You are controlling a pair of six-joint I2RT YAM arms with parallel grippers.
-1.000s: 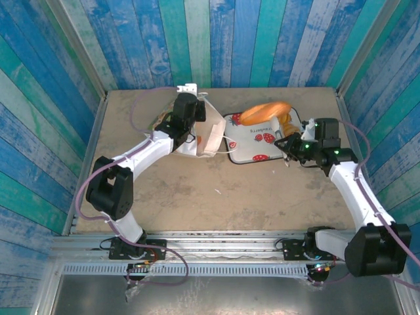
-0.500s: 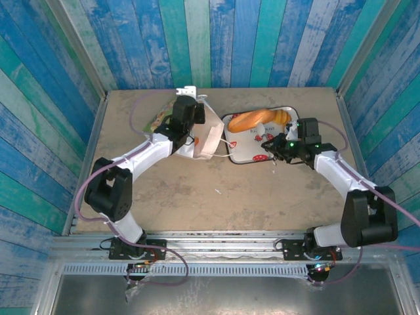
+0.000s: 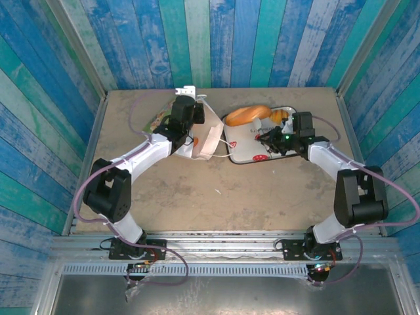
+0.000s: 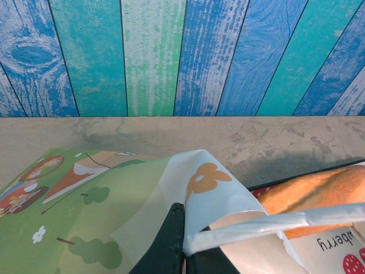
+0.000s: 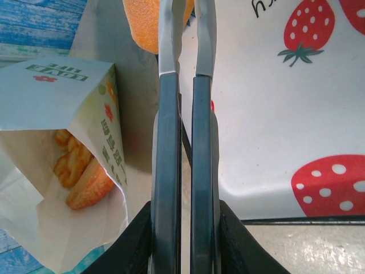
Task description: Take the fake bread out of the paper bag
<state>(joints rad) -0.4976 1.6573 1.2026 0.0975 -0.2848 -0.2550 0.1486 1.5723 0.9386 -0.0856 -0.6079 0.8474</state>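
The white paper bag (image 3: 209, 139) lies on the table with its mouth toward the tray. My left gripper (image 4: 185, 251) is shut on the bag's rim (image 4: 222, 194), next to a white loop handle (image 4: 285, 220). Inside the open bag (image 5: 63, 97) lies twisted orange fake bread (image 5: 80, 180). A long golden loaf (image 3: 248, 115) and a smaller piece (image 3: 279, 116) rest on the strawberry tray (image 3: 252, 152). My right gripper (image 5: 183, 228) is shut on metal tongs (image 5: 168, 51), whose blades hold the long loaf between them. The tong tips are on the loaf (image 5: 145, 25).
The strawberry-printed tray (image 5: 274, 103) sits right of the bag, its edge under the tongs. A green picture-printed paper surface (image 4: 74, 211) lies left of the held rim. Blue and green plank walls (image 3: 216, 39) close in the back and sides of the table.
My right gripper has moved down and a little left over the tray with the tongs. The left gripper has kept its hold on the bag.
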